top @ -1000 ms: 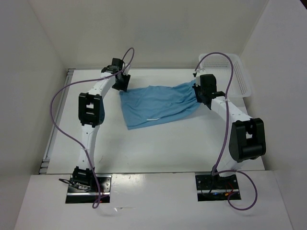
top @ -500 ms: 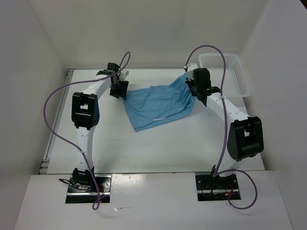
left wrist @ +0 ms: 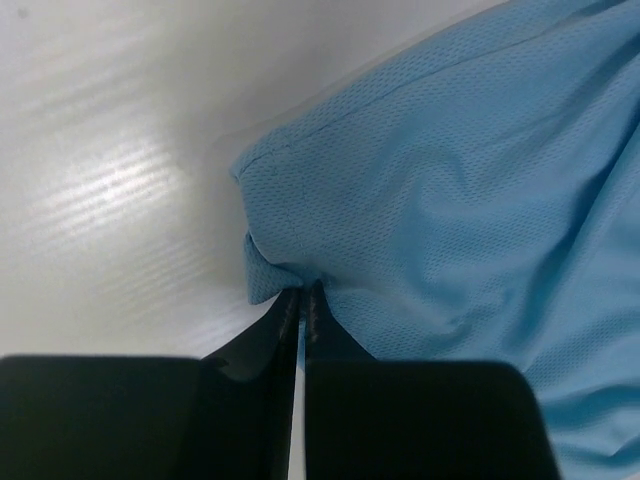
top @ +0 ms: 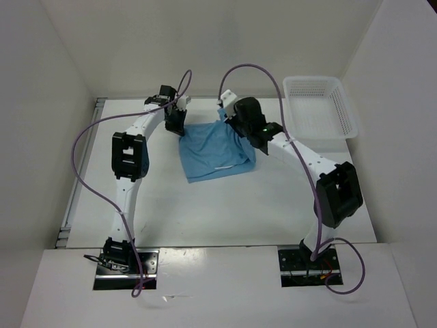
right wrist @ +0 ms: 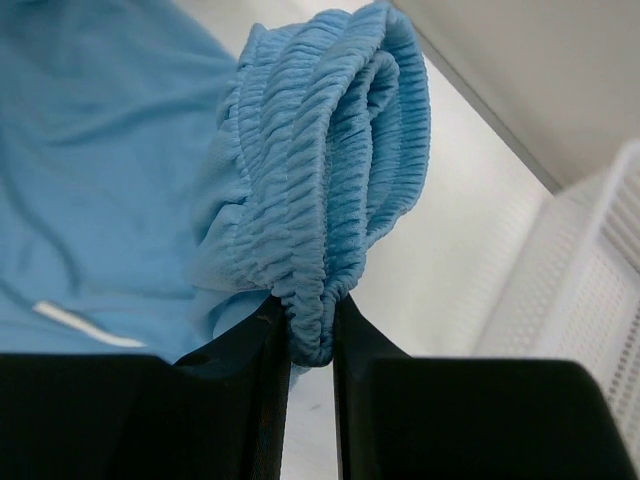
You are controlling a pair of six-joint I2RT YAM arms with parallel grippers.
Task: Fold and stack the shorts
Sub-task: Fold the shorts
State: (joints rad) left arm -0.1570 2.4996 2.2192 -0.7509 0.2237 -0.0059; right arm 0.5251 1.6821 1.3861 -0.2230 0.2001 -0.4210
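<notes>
The light sky-blue shorts point(top: 215, 149) lie doubled over at the back middle of the table, their thin white drawstring point(top: 222, 168) showing near the front hem. My left gripper point(top: 179, 127) is at their far left corner. In the left wrist view its jaws point(left wrist: 302, 291) are shut on a puckered hem corner of the shorts point(left wrist: 450, 190). My right gripper point(top: 226, 115) reaches across to the far edge. In the right wrist view it point(right wrist: 309, 322) is shut on the bunched, gathered waistband point(right wrist: 325, 160), lifted above the cloth; the drawstring point(right wrist: 85, 324) lies below.
A white plastic mesh basket point(top: 321, 108) stands at the back right, also at the edge of the right wrist view point(right wrist: 600, 290). White walls close the table at the back and both sides. Purple cables arc over both arms.
My right gripper has carried the waistband leftward across the shorts, doubling them over. My left gripper, open before, has shut on the left hem corner.
</notes>
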